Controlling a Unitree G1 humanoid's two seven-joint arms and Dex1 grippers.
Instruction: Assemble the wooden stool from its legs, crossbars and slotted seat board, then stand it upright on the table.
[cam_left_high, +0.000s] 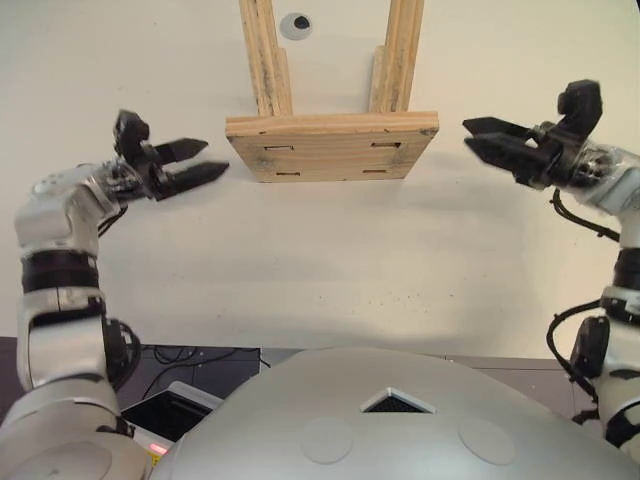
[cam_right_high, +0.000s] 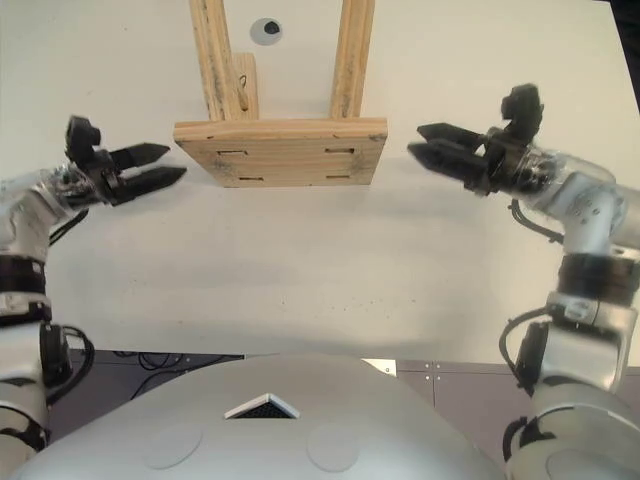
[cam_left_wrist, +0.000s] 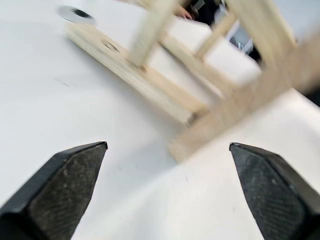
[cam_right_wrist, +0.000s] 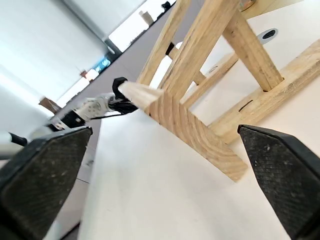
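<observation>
The wooden stool lies on its side on the white table (cam_left_high: 320, 260). Its slotted seat board (cam_left_high: 330, 147) stands on edge with the slotted face toward me, and the legs (cam_left_high: 265, 55) run away from me, joined by crossbars (cam_right_wrist: 250, 55). My left gripper (cam_left_high: 212, 160) hovers open just left of the board's left edge, touching nothing. My right gripper (cam_left_high: 470, 136) hovers open a short way off the board's right edge, also with nothing between its fingers. In the right wrist view the seat board (cam_right_wrist: 200, 135) lies between the fingers' line of sight and the left gripper (cam_right_wrist: 117, 100) beyond.
A small round grey disc (cam_left_high: 296, 25) sits in the table top between the stool's legs. Bare white table stretches from the stool to the front edge (cam_left_high: 330, 352). Cables and equipment lie below that edge.
</observation>
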